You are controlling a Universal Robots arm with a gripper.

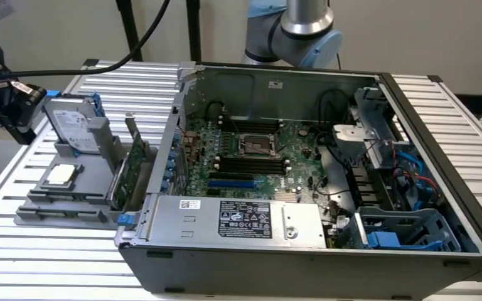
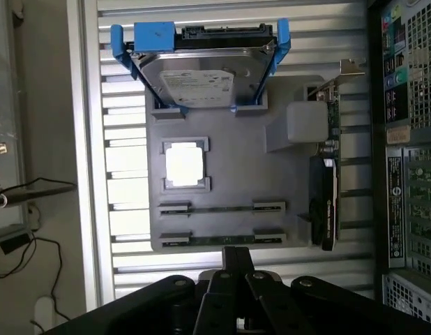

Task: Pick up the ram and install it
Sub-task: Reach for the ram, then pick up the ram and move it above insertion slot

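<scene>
The ram (image 2: 222, 239) is a thin green stick standing on edge between grey clips in the grey parts holder (image 2: 285, 230). A second thin stick (image 2: 222, 207) sits in the parallel clips just beyond it. My gripper (image 2: 236, 259) hangs above the holder's edge nearest the sticks, apart from them, its black fingers meeting with nothing between them. In the exterior view my gripper (image 1: 10, 110) is at the far left, above the holder (image 1: 57, 213). The motherboard's black memory slots (image 1: 250, 165) lie inside the open computer case (image 1: 308, 257).
The holder also carries a hard drive in a blue caddy (image 2: 201, 70), a square silver processor (image 2: 185, 165) and a green expansion card with a metal bracket (image 2: 327, 202). The case wall (image 1: 161, 157) rises right beside the holder. Cables (image 1: 400, 175) run inside the case.
</scene>
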